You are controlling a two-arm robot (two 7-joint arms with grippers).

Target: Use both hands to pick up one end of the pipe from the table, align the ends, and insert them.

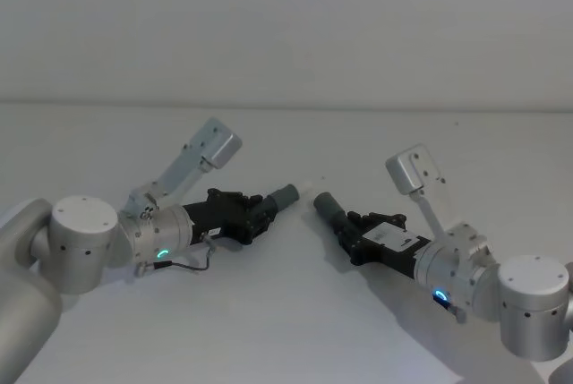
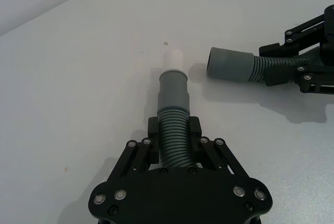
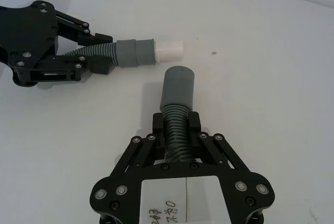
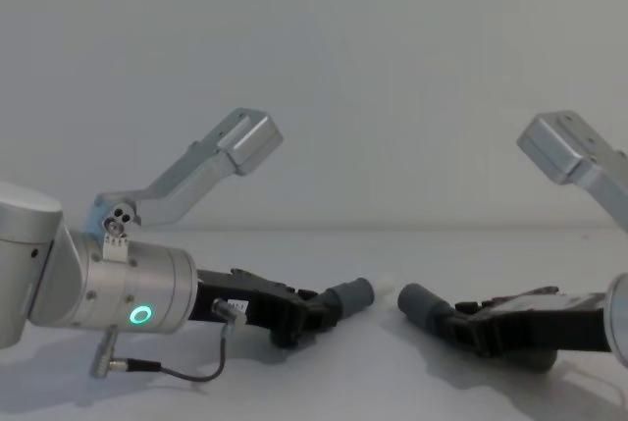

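Head view: the left gripper [image 1: 260, 211] grips the ribbed body of the left pipe piece [image 1: 285, 194], and the right gripper [image 1: 355, 227] likewise holds the right pipe piece [image 1: 326, 206], both seemingly just above the counter [image 1: 286, 312]. The 2 ends lie near but apart, their axes crossing at an angle. The white tip [image 2: 172, 58] points past the right cuff [image 2: 229, 65], so both need swinging into line.
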